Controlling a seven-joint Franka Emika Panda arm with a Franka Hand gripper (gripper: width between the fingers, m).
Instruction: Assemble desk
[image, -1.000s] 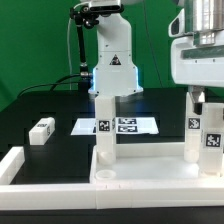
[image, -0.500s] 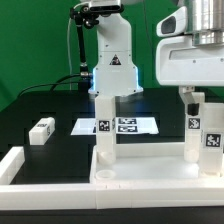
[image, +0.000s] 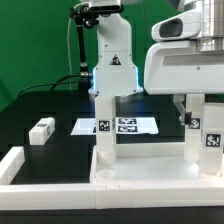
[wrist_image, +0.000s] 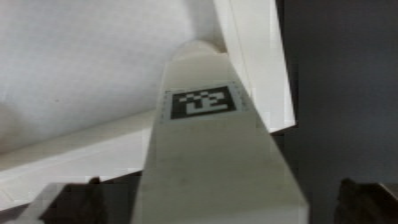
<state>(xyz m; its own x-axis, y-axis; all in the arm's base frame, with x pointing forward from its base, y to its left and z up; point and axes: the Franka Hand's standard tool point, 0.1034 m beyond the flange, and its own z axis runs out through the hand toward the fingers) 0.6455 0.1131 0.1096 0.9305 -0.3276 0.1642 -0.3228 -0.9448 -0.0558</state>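
white two-finger gripper (wrist_image: 214, 203) was wide open. in the wrist view its dark fingertips (wrist_image: 68, 200) sat one on each side of an upright white square-section right leg block (wrist_image: 210, 150). a dark gap showed between each tip and the leg, so nothing was clamped. a black-and-white square tag (wrist_image: 201, 102) showed on the leg face toward the camera. couldn't tell whether a pad brushed the leg out of view.

in the exterior view the gripper (image: 193, 112) hung straight down on the exterior view's right. its fingers pointed down at the top of the right leg block (image: 209, 140). its bulky white body filled the upper right corner, and the wrist was cut off by the frame edge. the arm's white base column (image: 113, 60) stood at the back, centre.

the desk's wide white rimmed rectangular tabletop panel (image: 150, 178) lay flat at the front of the black table (image: 65, 145). three legs stood upright on it: two at the right by the gripper, and a left leg block (image: 103, 135) toward the exterior view's left. a loose leg block (image: 41, 130) lay on its side on the table, well apart from the panel, further to the exterior view's left. the flat white marker board (image: 122, 126) lay behind the panel, showing on both sides of the left leg block. a long white angled border rail (image: 18, 162) ran along the front left.
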